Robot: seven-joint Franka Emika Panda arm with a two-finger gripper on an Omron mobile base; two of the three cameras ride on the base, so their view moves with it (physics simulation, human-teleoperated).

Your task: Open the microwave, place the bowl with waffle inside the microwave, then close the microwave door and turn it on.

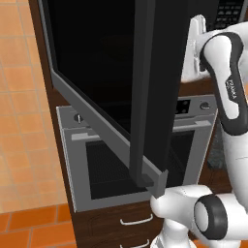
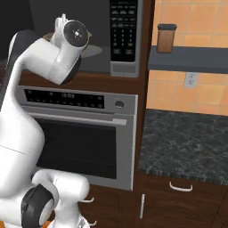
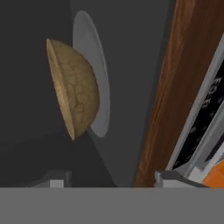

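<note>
We see the gripper (image 3: 107,181) with its jaws spread apart and nothing between them. The bowl with waffle (image 3: 74,89) sits clear of the fingertips (image 3: 57,181), ahead of them and untouched, resting on the pale round turntable plate (image 3: 94,65) inside the microwave (image 2: 95,38). Relative to the microwave, the microwave door (image 1: 111,72) stands swung wide open at its left, the keypad panel (image 2: 124,29) lies at its right, and the oven (image 2: 82,133) is directly beneath it.
</note>
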